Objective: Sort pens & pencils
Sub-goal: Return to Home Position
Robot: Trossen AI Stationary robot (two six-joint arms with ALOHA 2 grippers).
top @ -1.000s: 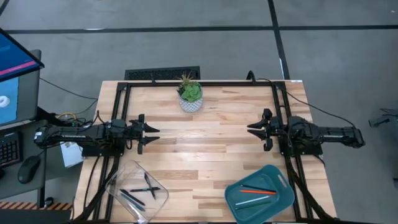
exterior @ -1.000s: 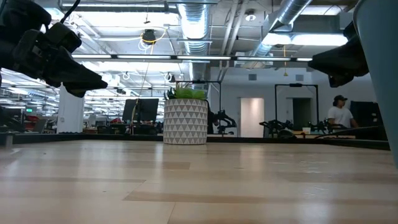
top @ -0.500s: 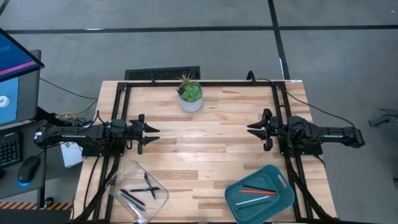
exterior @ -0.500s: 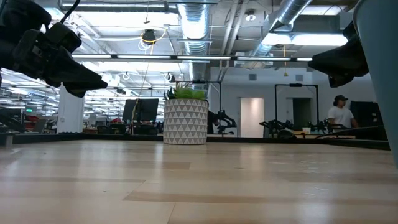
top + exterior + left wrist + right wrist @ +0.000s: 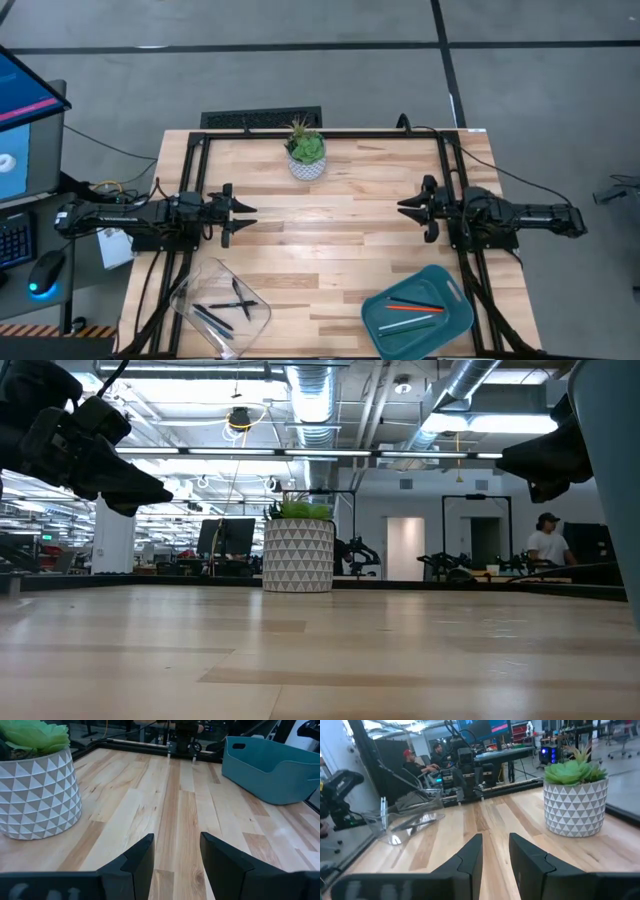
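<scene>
Hovering over table sides, left tool and right tool, both spread apart.

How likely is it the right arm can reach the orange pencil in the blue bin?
Probably yes: the right arm hangs near the bin, jaws open and empty, and the orange pencil lies uncovered with nothing between.

We hold both arms stretched out level, one at the left and one at the right, pointing inward at each other. Our left gripper has its fingers parted, a clear gap between them. Our right gripper faces it, well apart, with its fingers likewise parted.
</scene>
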